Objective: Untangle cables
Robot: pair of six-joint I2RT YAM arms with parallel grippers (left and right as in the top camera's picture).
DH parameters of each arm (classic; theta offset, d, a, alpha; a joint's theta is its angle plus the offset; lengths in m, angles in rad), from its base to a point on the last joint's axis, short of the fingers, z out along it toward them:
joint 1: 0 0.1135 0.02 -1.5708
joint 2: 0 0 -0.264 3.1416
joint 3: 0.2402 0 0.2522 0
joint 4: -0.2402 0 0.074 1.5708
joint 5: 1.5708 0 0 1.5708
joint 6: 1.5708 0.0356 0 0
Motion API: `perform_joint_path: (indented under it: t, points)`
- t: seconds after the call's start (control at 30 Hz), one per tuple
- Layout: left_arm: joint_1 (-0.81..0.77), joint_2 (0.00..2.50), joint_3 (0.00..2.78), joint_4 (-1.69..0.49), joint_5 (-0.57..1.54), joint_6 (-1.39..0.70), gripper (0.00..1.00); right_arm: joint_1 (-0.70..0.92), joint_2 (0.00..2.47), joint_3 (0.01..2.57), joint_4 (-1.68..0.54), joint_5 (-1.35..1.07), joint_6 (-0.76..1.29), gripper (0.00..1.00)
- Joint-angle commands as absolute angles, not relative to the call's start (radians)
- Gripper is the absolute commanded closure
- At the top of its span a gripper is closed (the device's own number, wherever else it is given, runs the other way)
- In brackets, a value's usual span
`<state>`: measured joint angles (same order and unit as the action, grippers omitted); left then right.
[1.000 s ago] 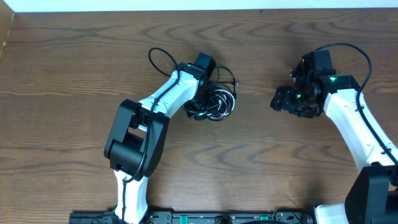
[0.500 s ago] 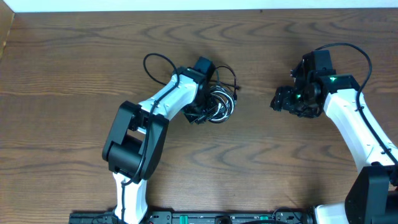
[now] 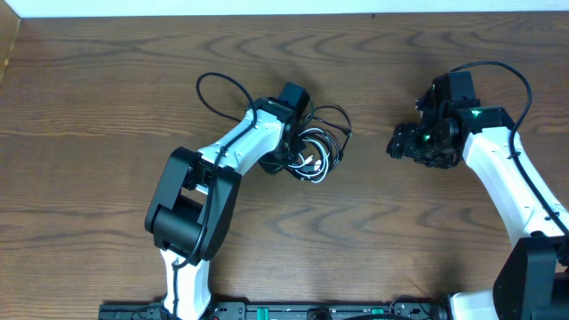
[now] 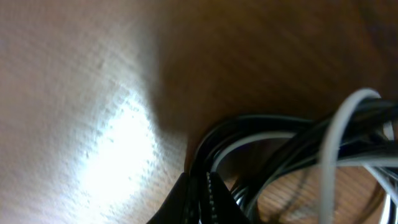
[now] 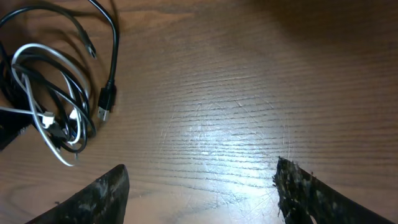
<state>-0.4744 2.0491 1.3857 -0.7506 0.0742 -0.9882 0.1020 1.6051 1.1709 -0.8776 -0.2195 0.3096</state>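
Note:
The cables (image 3: 316,153) lie in a tangled bundle of black and white loops at the table's middle. My left gripper (image 3: 286,160) sits at the bundle's left edge. In the left wrist view this gripper (image 4: 202,190) is shut on a strand of the black cable (image 4: 249,122), with the white cable (image 4: 329,140) looping to the right. My right gripper (image 3: 400,142) hovers to the right of the bundle, apart from it. In the right wrist view it (image 5: 202,186) stands open over bare wood, with the white cable (image 5: 37,59) and the black cable's plug (image 5: 104,107) at the upper left.
A thick black wire (image 3: 218,89) loops off the left arm, and another (image 3: 502,71) arches over the right arm. The wooden table (image 3: 107,107) ends at a white edge (image 3: 267,7) at the back.
My left gripper has shut on the bundle's left side. The bundle has loosened and spread to the right. The right arm has not moved.

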Motion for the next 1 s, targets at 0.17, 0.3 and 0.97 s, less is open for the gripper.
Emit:
perform_joint_path:
  t: [0.17, 0.3, 0.97]
  points:
    - [-0.465, 1.879, 1.412, -0.713, 0.114, -0.428, 0.93, 0.120, 1.595, 1.183, -0.789, -0.524, 0.136, 0.33]
    - [-0.465, 1.738, 1.412, -0.697, 0.150, -0.385, 0.93, 0.143, 1.595, 1.183, -0.724, -0.632, 0.139, 0.37]
    - [-0.462, 1.644, 1.411, -0.758, 0.146, -0.424, 0.92, 0.369, 1.829, 1.183, -0.557, -0.421, 0.409, 0.50]
